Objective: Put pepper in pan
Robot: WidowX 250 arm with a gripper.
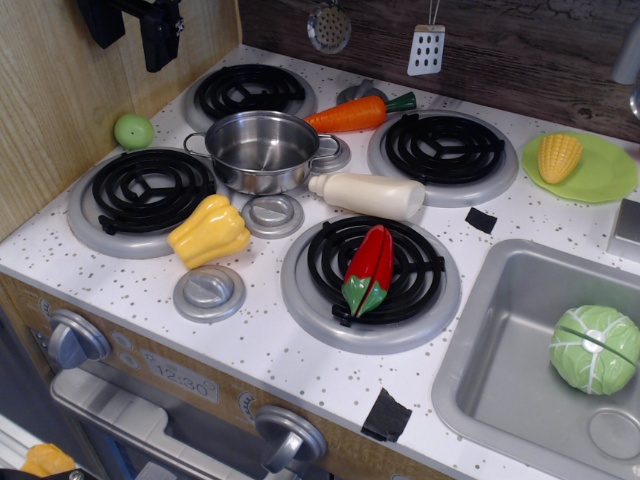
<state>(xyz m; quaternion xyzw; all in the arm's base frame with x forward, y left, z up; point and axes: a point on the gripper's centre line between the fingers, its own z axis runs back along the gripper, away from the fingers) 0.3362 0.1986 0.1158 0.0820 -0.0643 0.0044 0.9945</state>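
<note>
The red pepper [369, 268] with its green stem end lies on the front right burner [371, 280], stem pointing toward the front. The shiny steel pan [264, 151] stands empty in the middle of the stove, between the burners. My gripper [150, 28] hangs at the top left, high above the stove and far from both; its black fingers point down, and I cannot tell how wide they stand. Nothing is in it.
A yellow bell pepper [210, 232] lies left of the pepper. A cream bottle [368, 194] and an orange carrot [355, 114] lie by the pan. A green ball [134, 131], a corn plate [582, 165] and a sink [500, 330] with a cabbage [596, 348] are around.
</note>
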